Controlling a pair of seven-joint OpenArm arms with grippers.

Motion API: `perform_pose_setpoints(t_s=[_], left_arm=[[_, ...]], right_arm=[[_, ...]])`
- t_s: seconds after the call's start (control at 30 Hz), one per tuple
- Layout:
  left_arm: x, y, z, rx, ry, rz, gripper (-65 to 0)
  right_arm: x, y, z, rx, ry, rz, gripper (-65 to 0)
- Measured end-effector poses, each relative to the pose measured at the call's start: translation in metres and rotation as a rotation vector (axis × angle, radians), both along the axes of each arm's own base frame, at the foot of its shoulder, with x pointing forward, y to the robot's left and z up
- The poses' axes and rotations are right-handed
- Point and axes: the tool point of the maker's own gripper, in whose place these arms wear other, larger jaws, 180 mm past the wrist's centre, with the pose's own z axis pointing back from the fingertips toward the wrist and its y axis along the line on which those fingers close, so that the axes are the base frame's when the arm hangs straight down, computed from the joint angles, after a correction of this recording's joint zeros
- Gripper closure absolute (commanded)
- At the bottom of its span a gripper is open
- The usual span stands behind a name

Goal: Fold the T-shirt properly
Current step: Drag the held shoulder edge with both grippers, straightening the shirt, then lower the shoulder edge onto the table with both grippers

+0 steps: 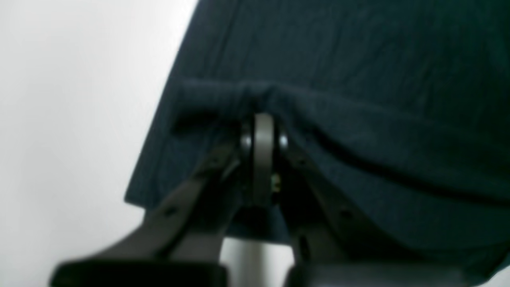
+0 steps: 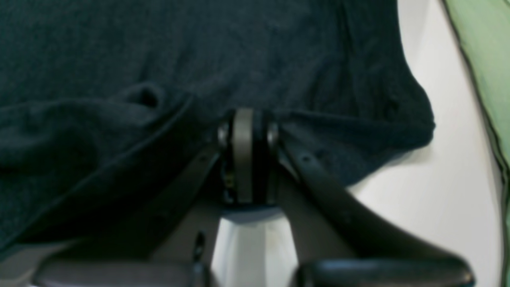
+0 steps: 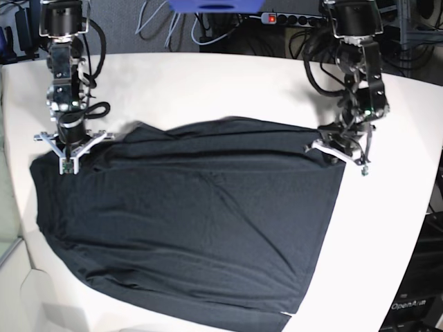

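T-shirt [image 3: 187, 228] hem cut off by base view's bottom edge

white table [image 3: 208, 83], cables [image 3: 156, 24] behind

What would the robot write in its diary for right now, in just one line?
step: folding | T-shirt: spread on white table | left pincer: shut on far hem | right pincer: shut on far hem | fold: not yet made

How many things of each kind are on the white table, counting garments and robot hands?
Black shirt: 1
Robot hands: 2, the left hand and the right hand, each shut on the shirt's far edge
Total: 3
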Motion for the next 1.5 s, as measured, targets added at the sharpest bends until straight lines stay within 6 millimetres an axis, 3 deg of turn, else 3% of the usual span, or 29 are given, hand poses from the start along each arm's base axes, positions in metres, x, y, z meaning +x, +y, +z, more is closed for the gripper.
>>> perform_pose_setpoints(t_s=[0.33, 0.93, 1.23, 1.5], left_arm=[[0.000, 0.004, -0.005, 0.002, -0.002, 0.001, 0.0], [-0.039, 0.012, -0.017, 0.007, -0.019, -0.001, 0.0], [-0.057, 0.028, -0.019, 0.025, -0.007, -0.019, 0.0], [-0.091, 0.031, -0.013, 0.100, 0.060, -0.043, 0.0]], right_arm=[[-0.005, 0.000, -0.003, -0.002, -0.001, 0.004, -2.6], [-0.041, 0.001, -0.012, -0.022, -0.005, 0.032, -2.5], [-0.058, -0.004, -0.014, -0.047, 0.004, 0.051, -2.5], [-0.086, -0.001, -0.015, -0.056, -0.010, 0.082, -2.5]])
